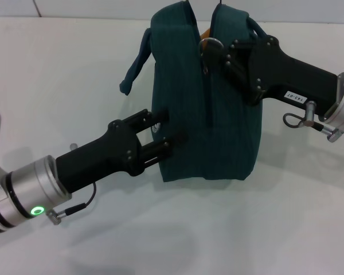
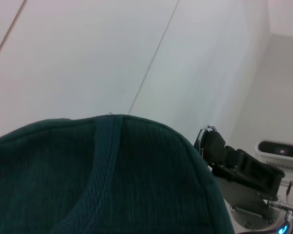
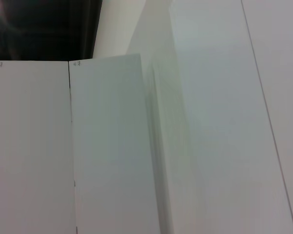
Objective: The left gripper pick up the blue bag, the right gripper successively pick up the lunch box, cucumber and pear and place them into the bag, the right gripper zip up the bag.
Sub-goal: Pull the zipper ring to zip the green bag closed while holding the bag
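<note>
The blue bag (image 1: 206,114) stands upright on the white table (image 1: 57,74), and its fabric fills the lower part of the left wrist view (image 2: 97,180). My left gripper (image 1: 171,128) comes in from the left and is open at the bag's end edge low down. My right gripper (image 1: 222,56) is at the bag's top, shut on the ring zip pull (image 1: 211,43); it also shows in the left wrist view (image 2: 210,144). A small orange patch (image 1: 205,35), perhaps the pear, peeks from the top opening. The lunch box and the cucumber are hidden.
One loop handle (image 1: 135,60) hangs off the bag's left side toward the table. The right wrist view shows only pale walls and panels (image 3: 107,146). White tabletop lies all around the bag.
</note>
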Robot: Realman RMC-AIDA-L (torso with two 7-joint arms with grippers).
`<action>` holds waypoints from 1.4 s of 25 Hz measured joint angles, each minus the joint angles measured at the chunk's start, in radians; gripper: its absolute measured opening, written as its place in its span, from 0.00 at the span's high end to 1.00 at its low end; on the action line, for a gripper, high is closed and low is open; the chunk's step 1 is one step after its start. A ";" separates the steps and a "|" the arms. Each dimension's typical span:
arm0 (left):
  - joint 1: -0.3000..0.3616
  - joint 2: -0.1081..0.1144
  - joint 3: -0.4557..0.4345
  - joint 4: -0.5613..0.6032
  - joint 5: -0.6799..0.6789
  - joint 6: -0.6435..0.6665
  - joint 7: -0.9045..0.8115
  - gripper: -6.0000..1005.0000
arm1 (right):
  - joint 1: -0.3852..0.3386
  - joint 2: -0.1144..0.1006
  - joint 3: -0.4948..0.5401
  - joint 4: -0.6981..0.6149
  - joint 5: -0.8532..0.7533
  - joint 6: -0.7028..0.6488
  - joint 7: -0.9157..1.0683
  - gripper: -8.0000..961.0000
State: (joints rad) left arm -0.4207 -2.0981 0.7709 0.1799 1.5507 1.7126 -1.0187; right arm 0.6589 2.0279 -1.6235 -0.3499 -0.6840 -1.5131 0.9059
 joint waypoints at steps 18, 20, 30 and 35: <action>-0.032 -0.001 0.000 -0.030 0.003 -0.048 0.046 0.57 | 0.004 0.000 -0.001 0.000 0.000 0.003 0.004 0.98; -0.032 -0.001 0.001 -0.030 0.006 -0.048 0.046 0.62 | 0.004 0.000 -0.001 0.000 0.000 0.002 0.004 0.98; -0.033 0.003 0.012 -0.030 0.014 -0.048 0.049 0.87 | -0.003 0.000 -0.004 -0.001 0.022 -0.001 0.004 0.98; -0.031 0.006 0.053 -0.024 0.014 -0.048 0.057 0.90 | -0.005 0.000 0.000 -0.009 0.035 -0.004 0.004 0.98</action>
State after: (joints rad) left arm -0.4520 -2.0922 0.8235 0.1555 1.5648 1.6643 -0.9617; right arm 0.6535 2.0278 -1.6236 -0.3590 -0.6493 -1.5170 0.9096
